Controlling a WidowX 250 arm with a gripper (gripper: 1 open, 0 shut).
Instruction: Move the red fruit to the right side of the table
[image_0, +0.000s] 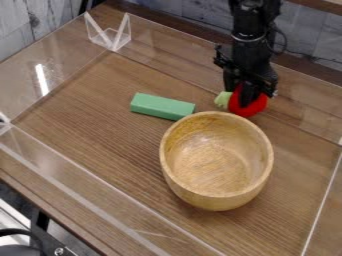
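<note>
The red fruit (249, 100) is a small round red toy with a green leafy end on its left. It hangs just above the brown wood-grain table (94, 110), behind the wooden bowl's far rim. My black gripper (246, 91) comes down from above and is shut on the red fruit, its fingers covering the fruit's top.
A large wooden bowl (217, 159) sits right of centre, just in front of the fruit. A flat green rectangular block (162, 106) lies to the left of the fruit. Clear acrylic walls (107, 32) border the table on all sides.
</note>
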